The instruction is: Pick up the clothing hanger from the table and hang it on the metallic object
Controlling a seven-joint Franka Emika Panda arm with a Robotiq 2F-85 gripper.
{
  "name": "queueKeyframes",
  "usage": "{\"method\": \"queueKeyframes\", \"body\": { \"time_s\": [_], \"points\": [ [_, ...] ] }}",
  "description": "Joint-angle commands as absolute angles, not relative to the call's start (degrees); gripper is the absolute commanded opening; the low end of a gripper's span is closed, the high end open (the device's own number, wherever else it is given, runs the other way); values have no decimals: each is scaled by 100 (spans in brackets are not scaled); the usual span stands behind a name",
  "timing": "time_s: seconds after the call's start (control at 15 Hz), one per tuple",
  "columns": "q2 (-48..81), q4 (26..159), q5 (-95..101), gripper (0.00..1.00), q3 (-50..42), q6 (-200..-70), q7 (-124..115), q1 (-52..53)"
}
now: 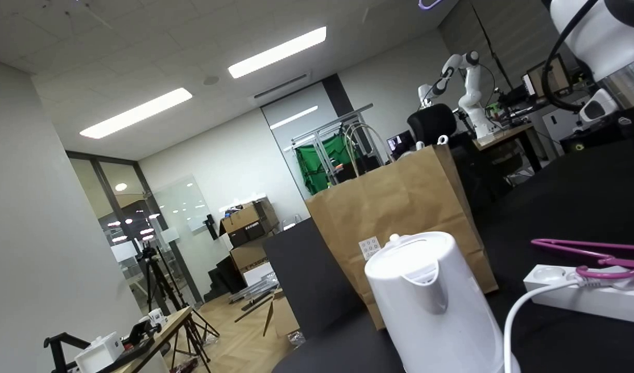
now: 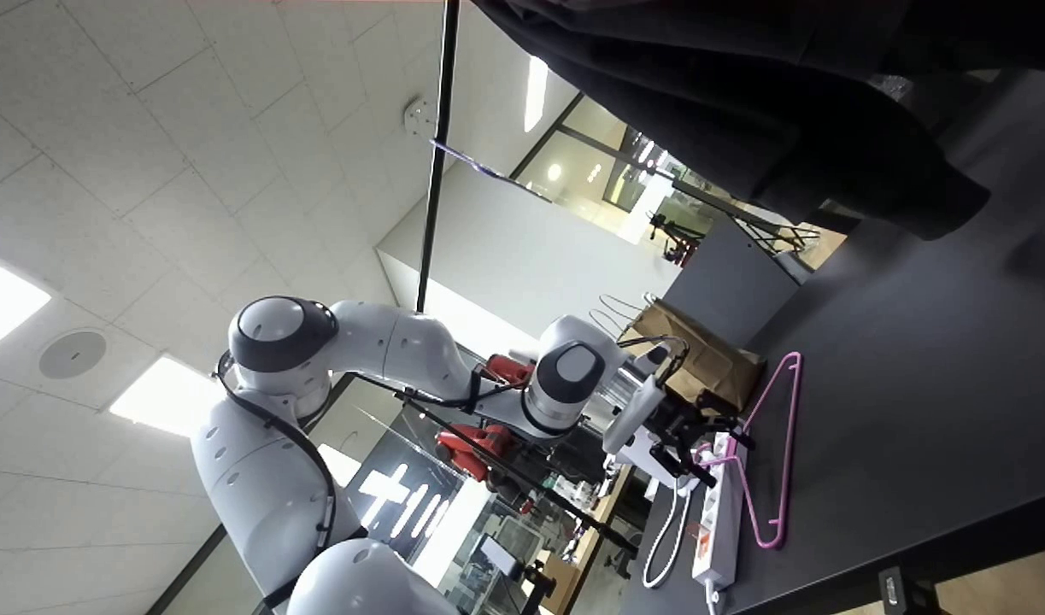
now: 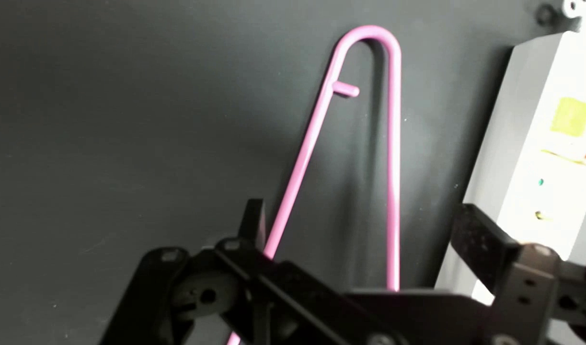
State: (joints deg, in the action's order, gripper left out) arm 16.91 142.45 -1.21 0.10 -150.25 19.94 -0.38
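The pink clothing hanger (image 2: 788, 453) lies on the black table beside and partly over a white power strip. It also shows in an exterior view (image 1: 581, 243), with its hook end over the strip. In the wrist view its narrow end and two long arms (image 3: 393, 167) show. My gripper (image 3: 363, 223) is open, with both hanger arms between its fingers. In an exterior view the gripper (image 2: 729, 461) is low over the hook end; contact cannot be told. A dark rod (image 2: 435, 188), perhaps the metallic object, stands high behind, with a thin purple hanger (image 2: 488, 171) on it.
The power strip (image 2: 720, 525) lies close by the gripper, also in the wrist view (image 3: 537, 191). A white kettle (image 1: 441, 305), its white cable (image 1: 511, 316) and a brown paper bag (image 1: 399, 207) stand near. Dark cloth (image 2: 744, 111) hangs over the table.
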Motion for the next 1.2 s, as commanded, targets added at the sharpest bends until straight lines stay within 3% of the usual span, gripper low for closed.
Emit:
{"method": "queueKeyframes", "body": {
  "time_s": [0.0,0.33,0.73,1.13],
  "points": [
    [1687,14234,-48,100,135,-15010,1942,-178],
    [1662,14228,-53,100,135,-15010,1955,-201],
    [1813,14527,72,100,238,-16374,1723,-75],
    [2144,14520,335,100,180,-16739,1519,65]
  ]
}}
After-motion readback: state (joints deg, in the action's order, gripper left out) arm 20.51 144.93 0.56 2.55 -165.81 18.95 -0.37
